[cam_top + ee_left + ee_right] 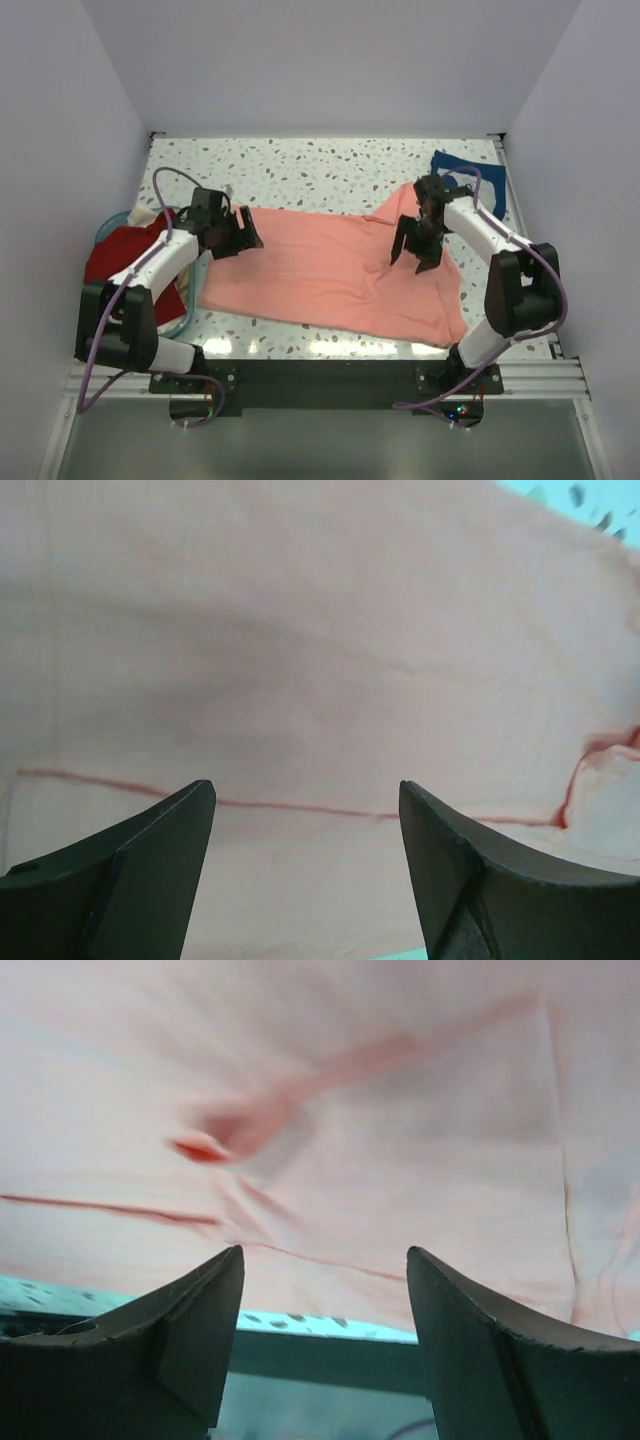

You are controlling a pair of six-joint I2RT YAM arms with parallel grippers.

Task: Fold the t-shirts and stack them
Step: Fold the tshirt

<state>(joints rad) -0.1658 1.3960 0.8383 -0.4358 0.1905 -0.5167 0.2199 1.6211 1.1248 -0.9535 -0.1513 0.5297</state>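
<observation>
salmon-pink t-shirt (330, 275) lies spread on the table (330, 165), my left gripper (247, 235) and right gripper (412, 257) both wide and empty over it; i fear pinching one layer at the rumpled right side, skewing the fold.

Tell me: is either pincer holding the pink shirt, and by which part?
Nothing is held. The left pincer and the right pincer both stand open above the salmon-pink shirt, with no cloth in their jaws.

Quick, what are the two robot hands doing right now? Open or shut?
Left gripper: open, empty, over the salmon-pink cloth t-shirt.
Right gripper: open, empty, over the same shirt.
</observation>
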